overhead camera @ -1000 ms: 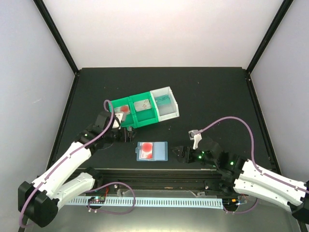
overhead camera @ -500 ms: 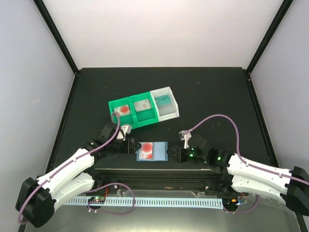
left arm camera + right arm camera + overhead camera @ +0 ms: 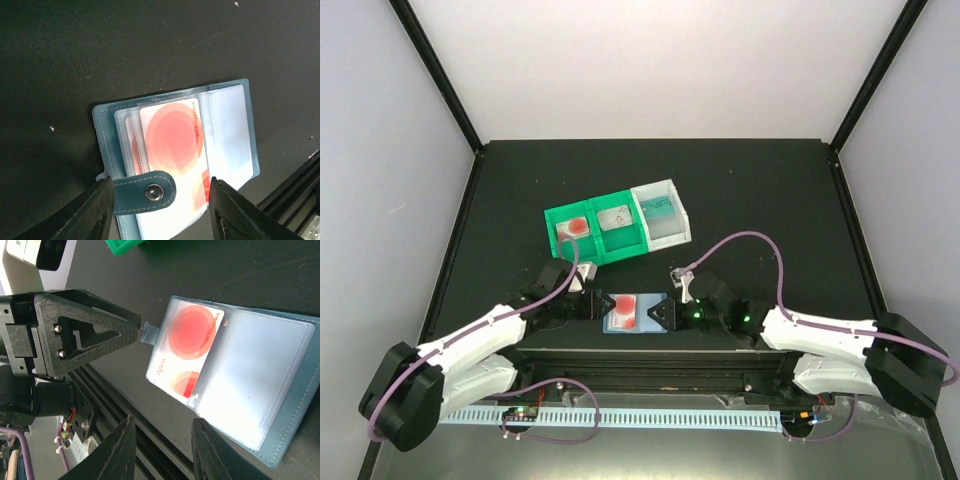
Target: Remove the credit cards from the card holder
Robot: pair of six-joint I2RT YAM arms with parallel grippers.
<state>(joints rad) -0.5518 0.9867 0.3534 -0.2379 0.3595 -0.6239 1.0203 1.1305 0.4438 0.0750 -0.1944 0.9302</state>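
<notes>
Left wrist view, what've we got? —mo

Near the front edge the card holder (image 3: 227,130) lies open on the desk (image 3: 75,50), with a white card with red circles (image 3: 172,137) in one pocket. The left gripper (image 3: 161,192) has its fingers half-spread, straddling the snap tab (image 3: 140,192), gripping nothing. —jay

And the other? —mo

The right gripper (image 3: 162,432) is narrower, gap showing, at the holder's opposite edge. Farther back are the green bin (image 3: 610,250) and white bin (image 3: 672,232). —jay
</notes>
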